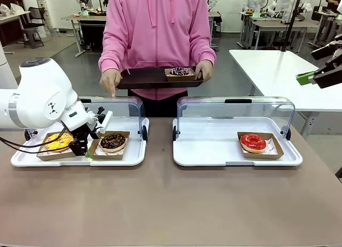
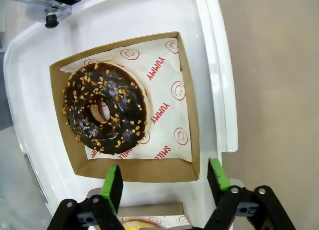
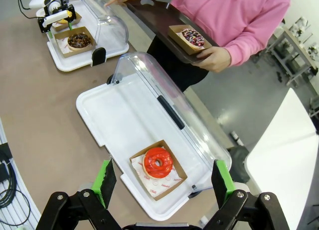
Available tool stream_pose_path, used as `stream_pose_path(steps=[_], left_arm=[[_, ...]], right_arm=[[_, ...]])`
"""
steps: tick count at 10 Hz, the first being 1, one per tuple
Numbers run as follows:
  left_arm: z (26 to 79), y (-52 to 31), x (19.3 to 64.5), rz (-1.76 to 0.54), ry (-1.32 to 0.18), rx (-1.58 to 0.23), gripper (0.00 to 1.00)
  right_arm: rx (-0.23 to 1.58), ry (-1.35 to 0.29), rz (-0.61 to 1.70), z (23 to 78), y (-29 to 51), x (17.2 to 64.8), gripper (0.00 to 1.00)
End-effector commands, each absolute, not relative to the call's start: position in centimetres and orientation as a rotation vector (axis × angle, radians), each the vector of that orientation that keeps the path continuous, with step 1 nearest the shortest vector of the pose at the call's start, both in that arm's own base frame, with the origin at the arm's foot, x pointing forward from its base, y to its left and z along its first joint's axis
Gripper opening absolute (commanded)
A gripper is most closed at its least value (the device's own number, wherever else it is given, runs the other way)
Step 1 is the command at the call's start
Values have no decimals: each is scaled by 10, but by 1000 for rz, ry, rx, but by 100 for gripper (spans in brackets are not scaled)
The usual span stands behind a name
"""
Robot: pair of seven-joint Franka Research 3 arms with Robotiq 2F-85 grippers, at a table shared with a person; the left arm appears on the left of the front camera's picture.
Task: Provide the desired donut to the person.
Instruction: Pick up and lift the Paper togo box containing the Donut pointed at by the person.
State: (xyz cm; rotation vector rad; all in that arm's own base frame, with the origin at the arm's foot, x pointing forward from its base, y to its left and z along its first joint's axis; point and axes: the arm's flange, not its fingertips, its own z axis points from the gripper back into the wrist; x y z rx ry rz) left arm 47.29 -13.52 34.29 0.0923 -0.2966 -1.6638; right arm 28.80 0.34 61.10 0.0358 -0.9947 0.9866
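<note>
The work surface is a brown table in a hall with other benches behind.

Front view: two white trays with raised clear lids sit side by side. The left tray carries a yellow donut and a chocolate donut, each in a cardboard box. The right tray carries a red donut. The person stands at the far side, holding a dark tray with a sprinkled donut. One hand points a finger down over the left tray's lid. The left gripper is down between the two boxes. The right gripper hangs high at the right, well apart from the trays.

Left wrist view: the chocolate donut lies on printed paper in its box. The left gripper has its fingers apart at the box's near wall, clamping nothing.

Right wrist view: the right gripper is spread wide well away from the red donut, holding nothing.
</note>
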Motion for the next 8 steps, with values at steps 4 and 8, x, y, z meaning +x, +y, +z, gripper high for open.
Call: stream_pose_path(steps=[4, 8], left_arm=[[329, -140, 478, -1632, -273, 138, 0], [328, -139, 477, -1637, -286, 135, 0]], right_arm=[[28, -977, 982, 610, 4, 287, 100], [28, -977, 982, 610, 4, 287, 100]])
